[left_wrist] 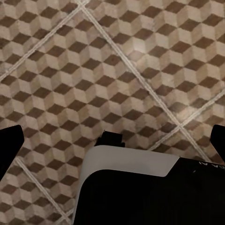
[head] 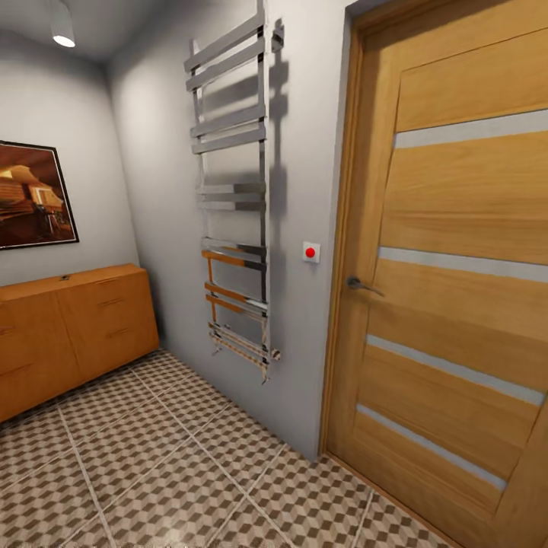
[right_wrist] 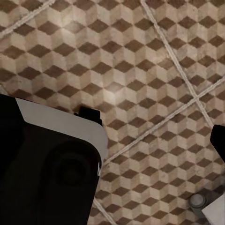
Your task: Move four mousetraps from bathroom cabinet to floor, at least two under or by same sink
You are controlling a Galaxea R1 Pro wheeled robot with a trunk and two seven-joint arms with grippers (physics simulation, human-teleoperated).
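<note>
The bathroom floor [head: 175, 472], tiled in a brown and beige cube pattern with pale grout, spreads under the whole scene; in both wrist views it lies well below the jaws with nothing between them and the tiles. A tall wooden door [head: 457, 289] with pale stripes stands at the right of the head view, and a grey wall [head: 152, 152] carries a chrome towel rail [head: 232, 190] beside it. The cabinet [head: 72, 327], a low orange-brown sideboard with slim handles, sits against the far wall at the left, its drawers shut and well apart from either arm. A framed picture [head: 30, 194] hangs above it, and a small red button [head: 310, 252] is by the door frame. The left gripper [left_wrist: 112, 140] shows dark finger ends at both edges of its wrist view, spread wide and holding nothing; the right gripper [right_wrist: 112, 136] shows one dark finger end at the edge, so I cannot tell how far its jaws stand apart, though nothing sits between them. I judge that the task is barely begun: the cabinet remains to be reached and opened, and every trap has yet to be set down.
</note>
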